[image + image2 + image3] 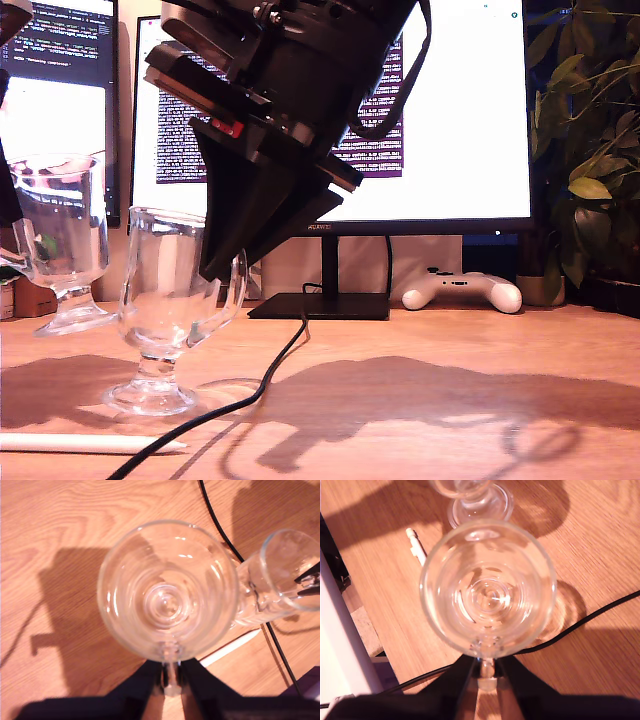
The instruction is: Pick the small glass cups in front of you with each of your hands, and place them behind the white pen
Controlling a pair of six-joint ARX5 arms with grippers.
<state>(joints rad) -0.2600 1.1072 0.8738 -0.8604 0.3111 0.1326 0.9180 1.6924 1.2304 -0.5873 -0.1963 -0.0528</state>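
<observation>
Black and angled steeply down from the top of the exterior view, my second gripper pinches the handle of the second cup, which stands on the table just behind the white pen, with the first cup further behind the pen; the monitor reads "HUAWEI", and its screen text is too small to read. In the first wrist view, my first gripper is clamped on the first cup's handle, near the pen. In the second wrist view, my second gripper grips the second cup's handle, just beside the pen.
</observation>
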